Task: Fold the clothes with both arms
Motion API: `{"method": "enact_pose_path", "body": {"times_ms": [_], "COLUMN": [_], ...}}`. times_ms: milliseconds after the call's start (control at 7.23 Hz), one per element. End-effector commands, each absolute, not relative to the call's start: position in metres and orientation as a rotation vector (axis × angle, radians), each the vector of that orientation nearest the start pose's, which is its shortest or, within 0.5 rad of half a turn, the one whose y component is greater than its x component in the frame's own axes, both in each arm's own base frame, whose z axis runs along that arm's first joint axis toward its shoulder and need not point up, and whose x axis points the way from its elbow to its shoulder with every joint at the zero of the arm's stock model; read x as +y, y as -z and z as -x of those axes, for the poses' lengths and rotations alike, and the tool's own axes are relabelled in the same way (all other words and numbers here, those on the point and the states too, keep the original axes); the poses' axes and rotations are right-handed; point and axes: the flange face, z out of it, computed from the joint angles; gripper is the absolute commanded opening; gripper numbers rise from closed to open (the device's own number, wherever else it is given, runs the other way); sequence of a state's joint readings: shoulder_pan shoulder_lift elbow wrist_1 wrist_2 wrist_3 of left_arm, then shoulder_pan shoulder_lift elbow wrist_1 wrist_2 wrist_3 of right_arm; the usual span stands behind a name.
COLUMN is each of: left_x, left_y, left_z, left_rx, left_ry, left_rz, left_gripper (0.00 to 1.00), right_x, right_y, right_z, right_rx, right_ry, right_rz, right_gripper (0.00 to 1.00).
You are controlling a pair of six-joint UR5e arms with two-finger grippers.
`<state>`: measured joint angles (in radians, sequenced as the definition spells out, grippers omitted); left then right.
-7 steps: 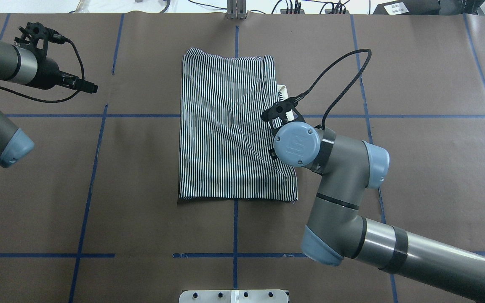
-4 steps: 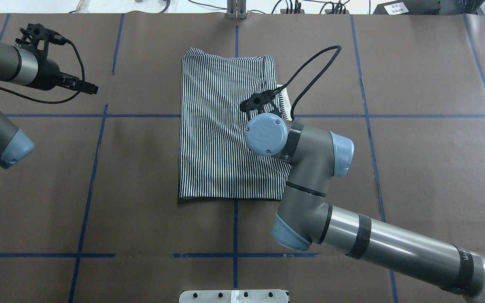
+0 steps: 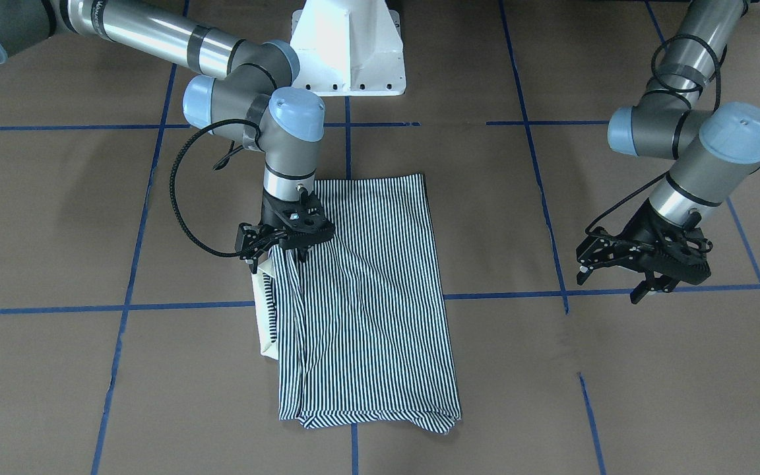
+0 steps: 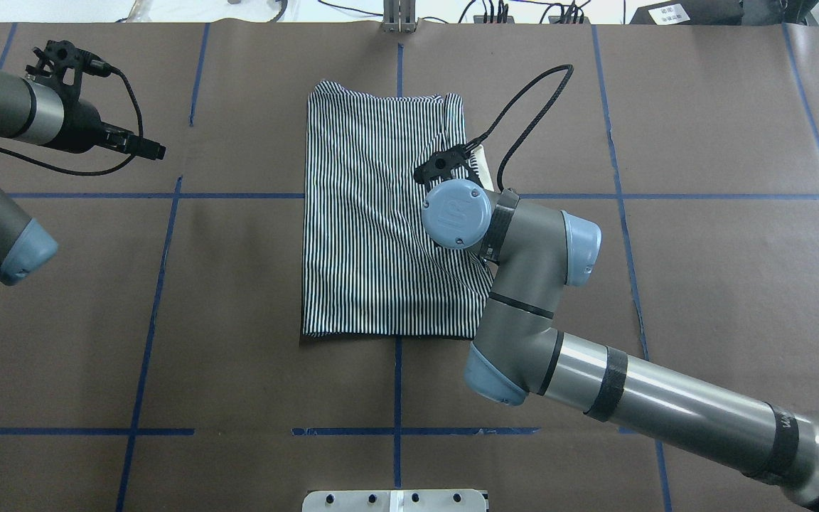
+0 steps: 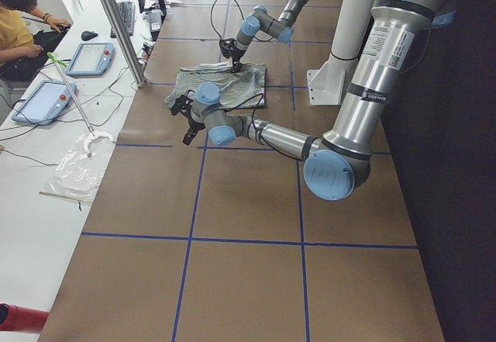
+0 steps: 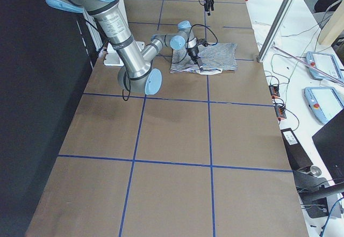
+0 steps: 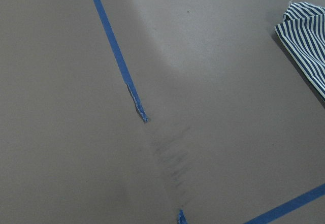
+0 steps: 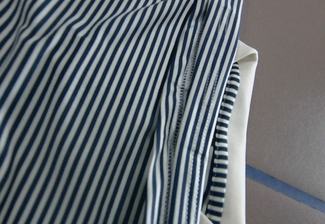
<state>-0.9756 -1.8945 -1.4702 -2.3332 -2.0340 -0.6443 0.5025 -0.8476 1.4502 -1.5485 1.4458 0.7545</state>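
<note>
The striped polo shirt lies as a folded rectangle in the middle of the table; it also shows in the overhead view. Its cream collar sticks out at the shirt's edge on the robot's right. My right gripper is open, low over that edge just above the collar. In the overhead view its wrist hides the fingers. The right wrist view shows the stripes and the collar close up. My left gripper hangs open and empty above bare table, well off the shirt's other side.
The white pedestal base stands at the robot's side of the table. Blue tape lines cross the brown table cover. An operator, tablets and a metal pole are beyond the table's far long side.
My right arm has moved left over the shirt, then slightly towards the far edge. The shirt has not moved. The left arm has not moved.
</note>
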Motion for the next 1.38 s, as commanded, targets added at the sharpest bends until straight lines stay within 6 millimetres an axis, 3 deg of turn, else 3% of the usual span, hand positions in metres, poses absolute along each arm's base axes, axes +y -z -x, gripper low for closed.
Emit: {"method": "enact_pose_path", "body": {"times_ms": [0, 277, 415, 692, 968, 1245], "left_x": [-0.586, -0.586, -0.586, -0.586, -0.586, -0.586], "left_y": [-0.444, -0.442, -0.441, -0.441, -0.439, -0.438], "left_z": [-0.29, -0.292, -0.292, -0.293, -0.293, -0.293], "left_rx": [0.908, 0.91, 0.91, 0.911, 0.913, 0.913], "left_ry": [-0.185, -0.187, -0.188, -0.189, -0.188, -0.188], "left_rz": [-0.54, -0.542, -0.543, -0.543, -0.545, -0.547], "left_gripper": [1.0, 1.0, 1.0, 1.0, 1.0, 1.0], "right_x": [-0.502, -0.533, -0.549, -0.561, -0.568, -0.575], "right_y": [-0.309, -0.363, -0.366, -0.345, -0.345, -0.31], "right_z": [0.56, 0.512, 0.492, 0.476, 0.467, 0.478], "right_rx": [-0.357, -0.289, -0.275, -0.368, -0.402, -0.453], "right_ry": [0.314, 0.383, 0.394, 0.374, 0.36, 0.295], "right_rz": [-0.459, -0.419, -0.425, -0.408, -0.452, -0.463], "right_gripper": [0.97, 0.97, 0.98, 0.98, 0.99, 0.99]}}
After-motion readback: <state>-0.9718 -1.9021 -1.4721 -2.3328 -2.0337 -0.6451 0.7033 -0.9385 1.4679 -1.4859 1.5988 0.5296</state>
